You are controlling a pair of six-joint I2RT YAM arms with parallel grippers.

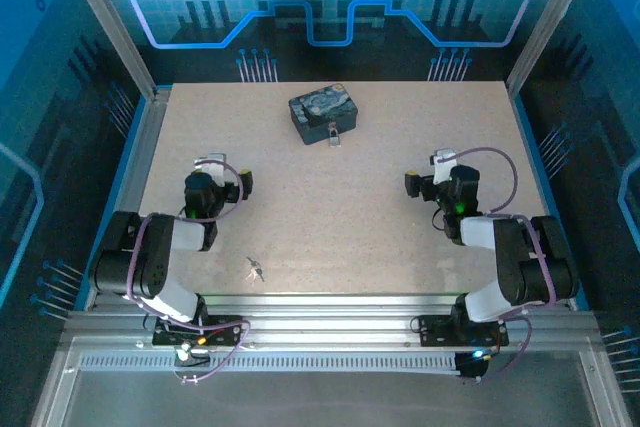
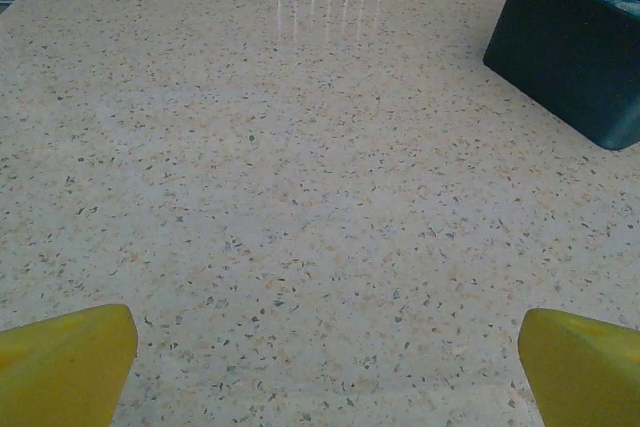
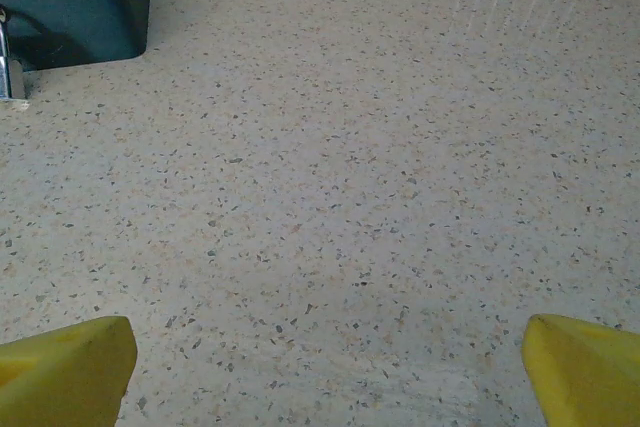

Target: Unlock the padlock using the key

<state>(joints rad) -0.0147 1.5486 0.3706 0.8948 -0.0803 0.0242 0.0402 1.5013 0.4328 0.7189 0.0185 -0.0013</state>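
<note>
Left gripper [image 2: 325, 367] and right gripper [image 3: 325, 372] gape wide, empty. Padlock [image 3: 8, 72], apparently against the box [image 3: 70, 2], sits ahead-left of right fingers [image 3: 580, 367]; key [image 1: 256, 269] lies behind left fingers [image 2: 70, 357].

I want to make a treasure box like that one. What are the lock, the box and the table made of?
The padlock looks like metal: silvery and shiny. The box has smooth, dark, matte sides, maybe plastic or painted tin. The table looks like speckled beige laminate or stone, slightly glossy: it mirrors lights.
</note>
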